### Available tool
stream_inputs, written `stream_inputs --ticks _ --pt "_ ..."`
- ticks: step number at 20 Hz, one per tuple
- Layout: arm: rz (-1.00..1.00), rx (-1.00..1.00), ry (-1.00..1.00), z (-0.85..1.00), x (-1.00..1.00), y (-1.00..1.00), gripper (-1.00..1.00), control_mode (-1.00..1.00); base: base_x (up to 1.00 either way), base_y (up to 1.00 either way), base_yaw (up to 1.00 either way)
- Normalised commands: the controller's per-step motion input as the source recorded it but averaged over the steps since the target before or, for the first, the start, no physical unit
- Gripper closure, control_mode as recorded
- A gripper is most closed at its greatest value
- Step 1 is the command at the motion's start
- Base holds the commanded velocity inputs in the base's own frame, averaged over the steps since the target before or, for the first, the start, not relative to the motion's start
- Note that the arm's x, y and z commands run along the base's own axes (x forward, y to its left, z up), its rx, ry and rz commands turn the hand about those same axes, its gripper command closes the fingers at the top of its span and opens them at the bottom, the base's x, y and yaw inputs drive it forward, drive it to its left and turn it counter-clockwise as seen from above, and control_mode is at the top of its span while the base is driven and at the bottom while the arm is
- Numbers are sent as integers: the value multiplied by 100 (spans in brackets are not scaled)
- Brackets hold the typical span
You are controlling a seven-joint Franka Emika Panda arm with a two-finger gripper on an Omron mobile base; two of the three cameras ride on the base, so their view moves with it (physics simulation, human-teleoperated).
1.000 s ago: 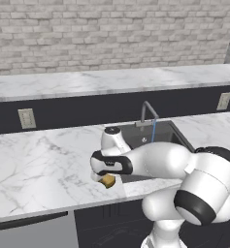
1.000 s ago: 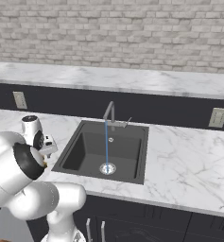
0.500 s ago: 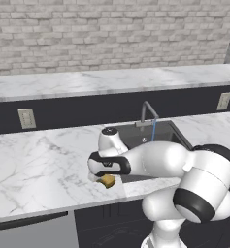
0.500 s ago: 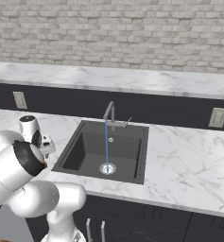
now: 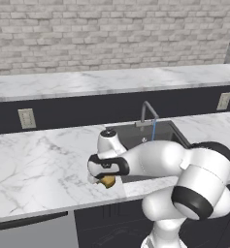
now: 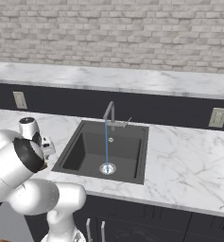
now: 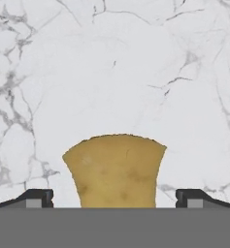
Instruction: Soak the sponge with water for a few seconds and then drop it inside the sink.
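The arm was bent low over the marble counter [image 5: 39, 164], left of the sink [image 6: 85, 158]. Its gripper [image 7: 114, 198] stood wide open, one fingertip [image 7: 36, 197] on each side of the sponge [image 7: 115, 172], clear gaps between, gripping nothing. The sponge [image 5: 107, 181] lay on the counter near its front edge. Water [image 6: 106, 144] ran from the faucet [image 6: 109, 113] straight down to the drain [image 6: 107, 168]
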Motion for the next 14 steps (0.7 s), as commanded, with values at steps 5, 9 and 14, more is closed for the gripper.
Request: stream_inputs --ticks 5,9,14 --pt "0 -1 0 -18 0 0 -100 -100 0 0 0" --pt "0 0 0 -24 0 0 -100 -100 0 0 0" --pt "0 0 0 -8 0 0 -100 -100 0 0 0"
